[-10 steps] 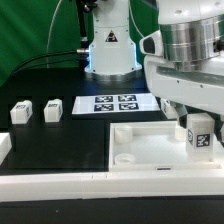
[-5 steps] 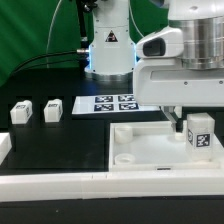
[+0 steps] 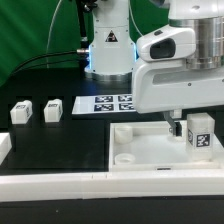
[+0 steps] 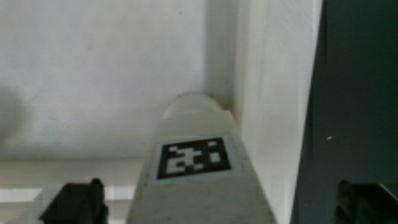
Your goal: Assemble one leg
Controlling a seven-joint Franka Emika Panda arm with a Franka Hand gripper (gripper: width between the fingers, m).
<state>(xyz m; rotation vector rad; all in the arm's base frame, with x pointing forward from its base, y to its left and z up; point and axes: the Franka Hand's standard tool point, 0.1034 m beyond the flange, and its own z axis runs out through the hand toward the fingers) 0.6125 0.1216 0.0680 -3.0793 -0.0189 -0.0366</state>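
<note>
My claw (image 4: 215, 203) had its two dark fingertips spread wide on either side of the leg (image 3: 199, 131), touching neither face as far as I could tell from the wrist view, so it was pinching nothing. That leg stood upright in the corner of the white tray (image 3: 140, 160) at the exterior view's right, marker facing the camera, and I judged it placed in its socket, though I could not tell whether it was fully seated or twisted home. Two more legs (image 3: 20, 113) sat loose on the black table (image 3: 70, 140) well off to the exterior view's left, near the marker board (image 3: 115, 103).
</note>
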